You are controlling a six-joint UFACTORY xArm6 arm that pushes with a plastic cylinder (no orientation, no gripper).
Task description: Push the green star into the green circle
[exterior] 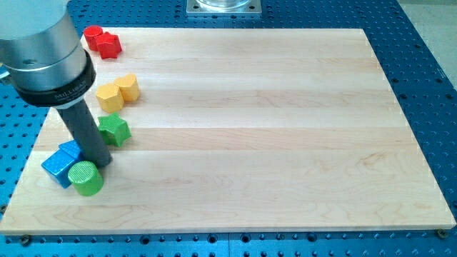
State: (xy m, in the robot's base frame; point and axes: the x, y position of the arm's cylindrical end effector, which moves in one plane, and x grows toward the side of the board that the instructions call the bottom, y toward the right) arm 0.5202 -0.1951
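Tip (101,161) btwn green star (113,130), green circle (86,178).

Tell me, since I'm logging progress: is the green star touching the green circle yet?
No. The green star sits apart from the green circle; my tip stands between them.

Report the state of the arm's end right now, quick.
No gripper, holds nothing: my tip rests on the board between the green star and the green circle, beside the blue blocks.
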